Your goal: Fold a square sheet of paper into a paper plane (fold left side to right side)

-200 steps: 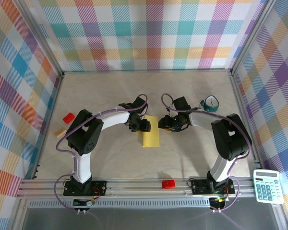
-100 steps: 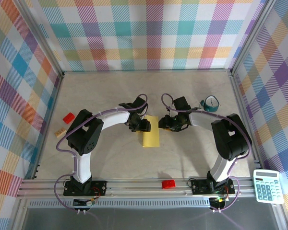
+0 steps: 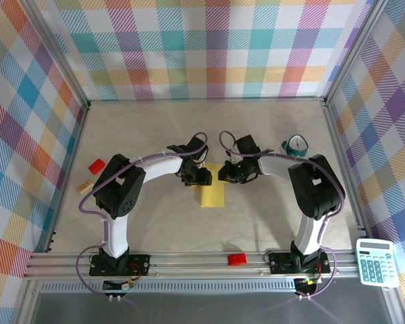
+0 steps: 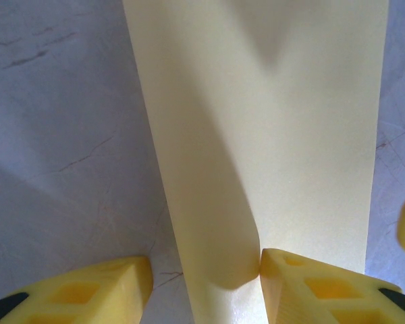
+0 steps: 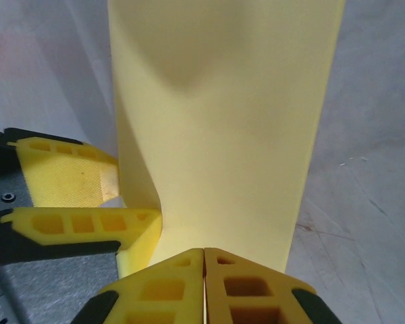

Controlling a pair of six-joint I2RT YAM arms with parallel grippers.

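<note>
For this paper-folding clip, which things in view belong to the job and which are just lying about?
Job:
- square sheet of paper, yellow, already folded over

Lying about:
- red brick, far left
- tan block beside it
- second red brick, near edge
- calculator
- teal round object

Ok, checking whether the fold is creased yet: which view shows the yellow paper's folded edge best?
Left wrist: the square sheet of paper is close up, its left edge a rounded roll, not a flat crease. Right wrist shows the sheet rolled too, above the right fingers, shut. Top external shows the sheet small and distant.
</note>
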